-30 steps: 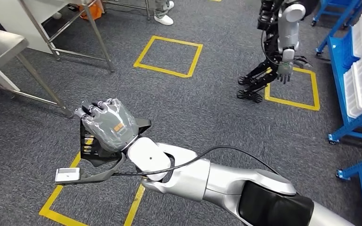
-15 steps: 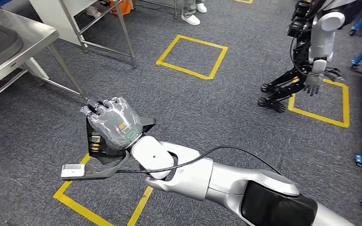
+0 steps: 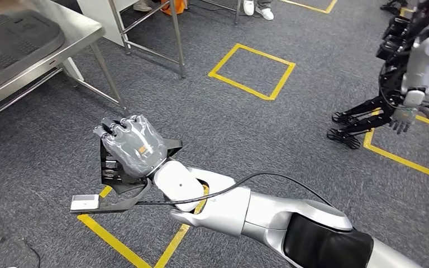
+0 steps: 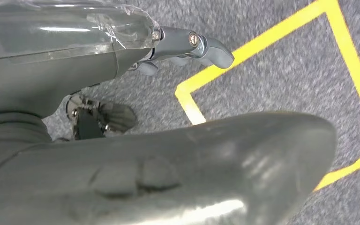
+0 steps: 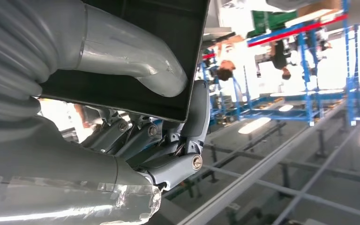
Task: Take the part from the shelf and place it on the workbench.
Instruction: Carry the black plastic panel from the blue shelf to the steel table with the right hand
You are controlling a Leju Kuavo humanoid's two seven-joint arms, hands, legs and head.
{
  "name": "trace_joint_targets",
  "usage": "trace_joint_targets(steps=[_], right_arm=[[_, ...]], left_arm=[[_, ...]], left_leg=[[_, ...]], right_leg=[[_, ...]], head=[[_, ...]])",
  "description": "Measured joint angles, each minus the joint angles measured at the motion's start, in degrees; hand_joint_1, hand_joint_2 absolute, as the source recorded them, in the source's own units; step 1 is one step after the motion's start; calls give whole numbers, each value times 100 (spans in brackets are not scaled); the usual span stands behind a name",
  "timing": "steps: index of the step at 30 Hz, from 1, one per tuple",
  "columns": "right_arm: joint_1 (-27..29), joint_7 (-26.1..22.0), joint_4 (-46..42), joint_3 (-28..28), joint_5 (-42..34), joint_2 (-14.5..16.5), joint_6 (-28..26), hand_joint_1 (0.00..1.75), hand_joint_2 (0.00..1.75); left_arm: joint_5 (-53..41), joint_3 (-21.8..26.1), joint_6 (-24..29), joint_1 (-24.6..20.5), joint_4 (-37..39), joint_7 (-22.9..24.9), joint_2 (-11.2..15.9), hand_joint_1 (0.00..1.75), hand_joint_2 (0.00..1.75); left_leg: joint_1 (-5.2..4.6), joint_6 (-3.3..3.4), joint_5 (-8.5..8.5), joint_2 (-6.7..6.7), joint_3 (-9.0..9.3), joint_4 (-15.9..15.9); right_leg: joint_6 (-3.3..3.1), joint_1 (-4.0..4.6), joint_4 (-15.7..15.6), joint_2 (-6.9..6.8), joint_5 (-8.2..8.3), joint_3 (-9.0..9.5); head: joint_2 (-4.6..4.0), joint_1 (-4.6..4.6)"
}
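The right hand (image 3: 131, 146) grips the black part (image 3: 111, 167), which could slip free well short of the table (image 3: 61, 42) if the fingers loosen; the left hand (image 4: 122, 42) holds nothing, fingers curled.

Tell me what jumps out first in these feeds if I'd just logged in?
The right hand reaches across the middle of the head view over grey carpet, gripping a black part. A steel workbench carrying a grey moulded panel sits at the upper left. Another humanoid robot stands far right by a yellow floor square.

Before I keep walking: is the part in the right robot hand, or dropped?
In hand: the right robot hand grips the black part, thumb across it.
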Motion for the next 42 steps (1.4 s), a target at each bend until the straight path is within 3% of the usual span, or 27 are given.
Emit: trace_joint_targets(steps=[2, 4, 6, 8, 11, 13, 15, 17, 19, 21, 23, 24, 25, 26, 28, 30, 33, 35, 37, 39, 41, 42], right_arm=[[-5, -8, 2, -2, -7, -11, -7, 175, 175], [6, -8, 10, -3, -10, -34, -9, 175, 175], [22, -8, 18, -3, -10, -52, -8, 175, 175], [24, -8, 20, -3, -11, -55, -8, 175, 175], [26, -8, 22, -3, -10, -60, -8, 175, 175], [26, -10, 25, -3, -10, -67, -8, 175, 175], [22, -24, 29, -3, -17, -73, -7, 175, 175], [16, -38, 31, -4, -24, -71, -6, 175, 175], [8, -43, 31, -4, -26, -61, -5, 175, 175], [9, -48, 33, -3, -32, -58, -3, 175, 175], [15, -50, 36, -3, -38, -60, 0, 175, 175], [15, -51, 37, -3, -40, -60, 1, 175, 175], [15, -51, 38, -3, -43, -60, 1, 175, 175], [15, -51, 38, -3, -44, -59, 2, 175, 175], [12, -50, 38, -3, -44, -60, 3, 175, 175], [10, -48, 39, -3, -46, -60, 3, 175, 175], [10, -45, 38, -3, -48, -58, 3, 175, 175], [-1, -46, 37, -4, -47, -57, 2, 175, 175], [-8, -45, 42, -4, -48, -70, 2, 175, 175], [-2, -43, 56, -3, -51, -92, 3, 175, 175], [0, -43, 65, -3, -52, -104, 2, 175, 175], [0, -43, 66, -3, -52, -106, 2, 175, 175]], left_arm=[[-24, 1, -16, -18, 0, -11, 15, 0, 0], [-51, 1, -64, -25, 0, -13, 25, 0, 0], [-70, 0, -112, -19, 0, -13, 26, 0, 0], [-74, 0, -123, -18, 0, -13, 26, 0, 0], [-77, 0, -138, -18, 0, -13, 27, 0, 0], [-85, 0, -189, -20, 0, -13, 31, 0, 0], [-91, 0, -260, -13, 0, -25, 44, 0, 0], [-96, -1, -293, 1, -1, -39, 68, 0, 0], [-103, -3, -294, -3, -1, -46, 85, 0, 0], [-110, -4, -295, -12, 0, -50, 89, 0, 0], [-114, -4, -296, 1, 0, -49, 89, 0, 0], [-118, -4, -296, 11, 0, -48, 89, 0, 0], [-122, -4, -297, 19, 0, -46, 90, 0, 0], [-128, -4, -297, 24, 0, -45, 90, 0, 0], [-143, -4, -297, 25, 0, -38, 91, 0, 0], [-153, -4, -299, 28, 0, -29, 91, 0, 0], [-154, -4, -302, 38, 0, -28, 100, 0, 0], [-154, -4, -302, 19, 0, -30, 115, 0, 0], [-156, -3, -302, -4, 0, -30, 125, 0, 0], [-157, -3, -302, -3, 0, -30, 128, 0, 0], [-156, -4, -302, 8, 0, -30, 128, 0, 0], [-156, -4, -302, 10, 0, -30, 128, 0, 0]], left_leg=[[12, 71, 4, -77, 31, -30], [1, 104, -5, -177, 33, -26], [-10, 111, -10, -254, 37, -23], [-11, 111, -10, -270, 38, -22], [-12, 112, -11, -291, 42, -20], [-10, 108, -18, -358, 51, -12], [2, 27, -48, -533, 18, 35], [16, -80, -91, -638, -22, 92], [3, -138, -235, -435, -118, 346], [0, -184, -543, -214, -452, 1047], [20, -206, -745, -170, -829, 1730], [28, -208, -697, -164, -897, 1812], [34, -202, -547, -152, -847, 1662], [39, -191, -313, -118, -690, 1302], [4, -151, 18, 102, -336, 533], [-67, -73, 40, 267, -208, 201], [-85, 65, -39, 144, -129, 115], [-71, 149, -100, 33, 8, 75], [-70, 206, -174, -74, 126, 57], [-83, 229, -274, -216, 252, 57], [-93, 230, -398, -370, 417, 57], [-94, 222, -464, -436, 503, 55]], right_leg=[[19, -20, 575, 214, -317, -255], [20, -19, 1400, 363, -619, -702], [20, -15, 1790, 399, -679, -941], [18, -15, 1805, 401, -653, -962], [15, -15, 1751, 402, -590, -948], [-1, -16, 1417, 410, -340, -821], [-39, -15, 575, 543, 69, -495], [-96, -29, -10, 625, 281, -262], [-166, -43, -51, 522, 262, -209], [-215, -31, -64, 401, 213, -147], [-221, -20, -64, 282, 155, -86], [-213, -19, -63, 228, 123, -48], [-201, -18, -63, 175, 85, -1], [-187, -18, -63, 125, 42, 58], [-146, -5, -72, 37, -52, 166], [-90, 18, -97, -35, -114, 226], [7, 1, 12, -54, -116, 266], [45, -26, 443, 137, -134, 49], [38, -32, 1077, 316, -267, -424], [17, -17, 1455, 359, -438, -877], [-28, 7, 1217, 402, -333, -1036], [-58, 22, 884, 455, -78, -997]], head=[[0, 16], [0, 35], [0, 43], [0, 44], [0, 44], [0, 48], [0, 58], [0, 65], [0, 36], [0, 2], [0, -4], [0, -6], [0, -8], [0, -8], [0, -13], [0, -9], [0, 10], [0, 24], [0, 45], [0, 63], [0, 69], [0, 73]])
